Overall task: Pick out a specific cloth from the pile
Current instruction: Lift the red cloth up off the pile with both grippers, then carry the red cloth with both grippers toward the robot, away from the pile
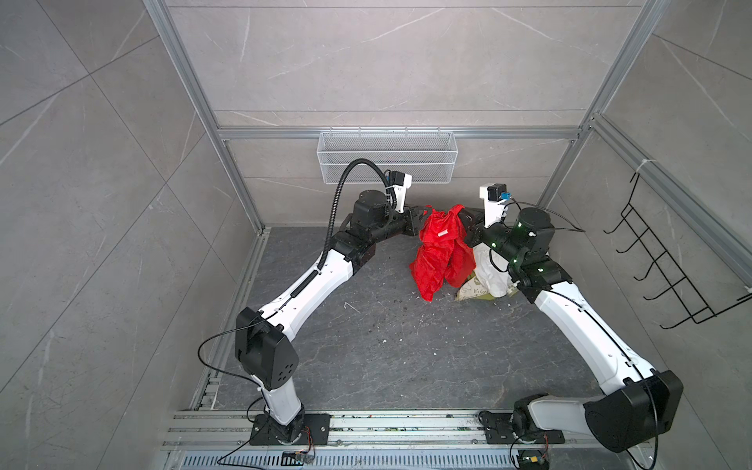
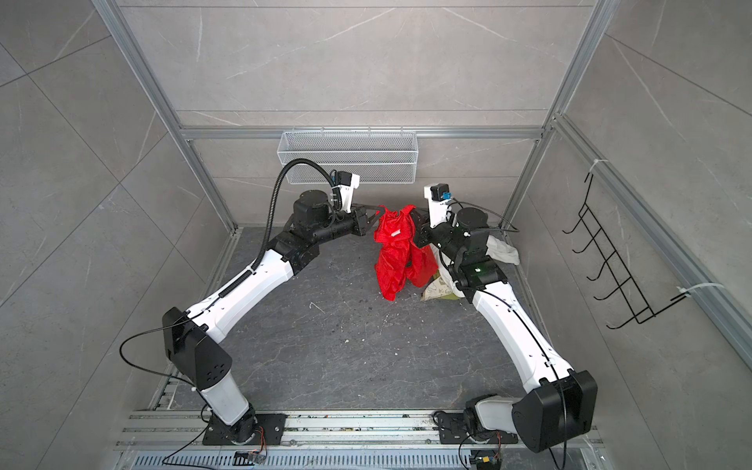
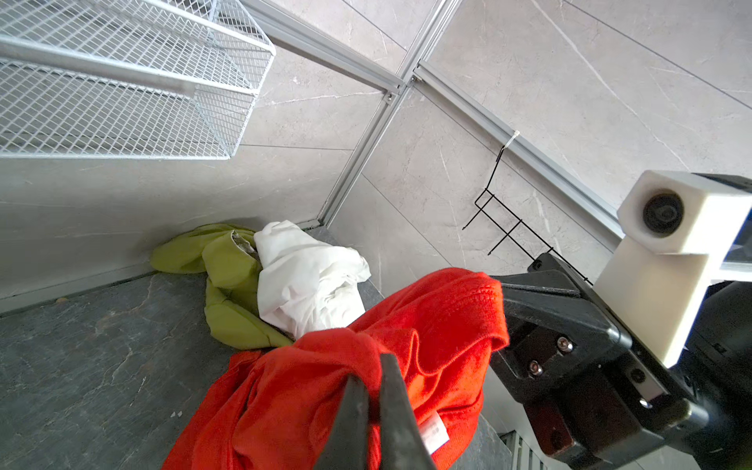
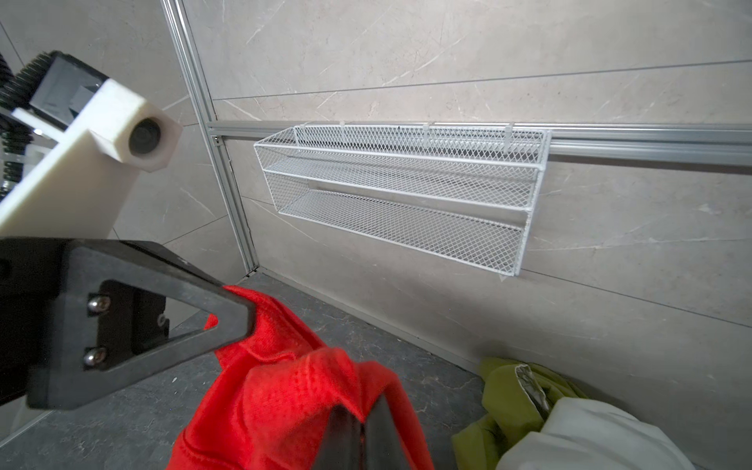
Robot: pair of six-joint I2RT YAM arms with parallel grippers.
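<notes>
The bright red cloth (image 1: 441,252) (image 2: 398,254) hangs above the dark floor, held up by its top edge between both arms. My left gripper (image 1: 423,213) (image 3: 374,366) is shut on one upper corner and my right gripper (image 1: 464,217) (image 4: 362,411) is shut on the other. The cloth's small white label (image 1: 442,233) (image 3: 435,433) faces up. What is left of the pile (image 1: 488,280) lies on the floor behind and to the right of the cloth: a white garment (image 3: 309,276) (image 4: 590,439) over an olive-green one (image 3: 232,293) (image 4: 508,398), partly hidden under my right arm.
A white mesh basket (image 1: 386,156) (image 4: 407,195) hangs on the back wall just behind the grippers. A black wire hook rack (image 1: 671,264) is fixed to the right wall. Aluminium frame posts (image 1: 240,179) stand at the back corners. Small crumbs dot the floor (image 1: 386,346).
</notes>
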